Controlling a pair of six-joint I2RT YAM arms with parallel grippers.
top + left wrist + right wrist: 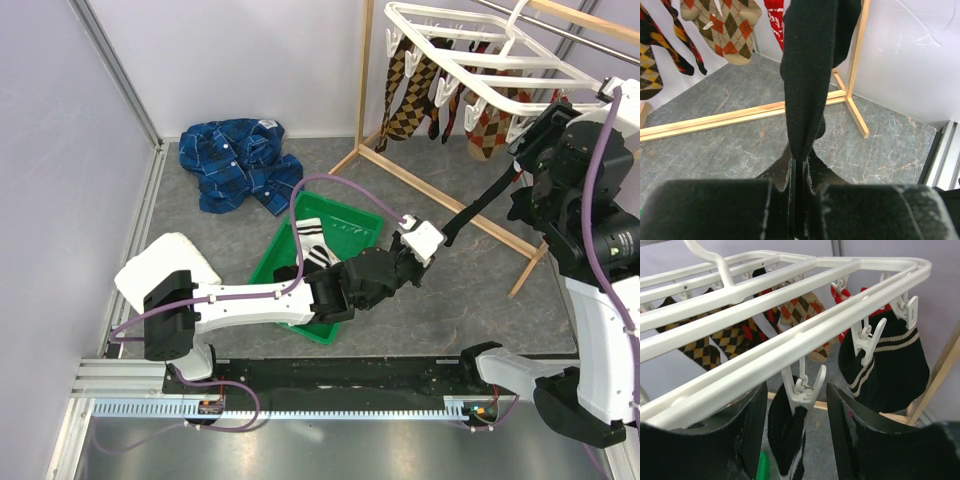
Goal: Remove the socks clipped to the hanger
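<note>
Pinching black sock (807,75), perhaps clipped overhead: left gripper (799,162).

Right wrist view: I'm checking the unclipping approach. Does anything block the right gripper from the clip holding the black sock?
Nothing visible. The clip hangs between the fingers of the open right gripper, black sock dangling below.

From overhead I have the hanger (470,50) at two o'clock, with socks (405,95) hanging under it within the rack (361,80). The shirt (240,165) lies on the bench (450,300) at eleven o'clock. The tray (350,222) sits near centre with loose socks (310,245) in it. Just right of it, my left pincer (446,240) grips a sock (485,208) running up toward two o'clock. My right pincer (797,405) straddles a clip (802,385) under the hanger's rim.
</note>
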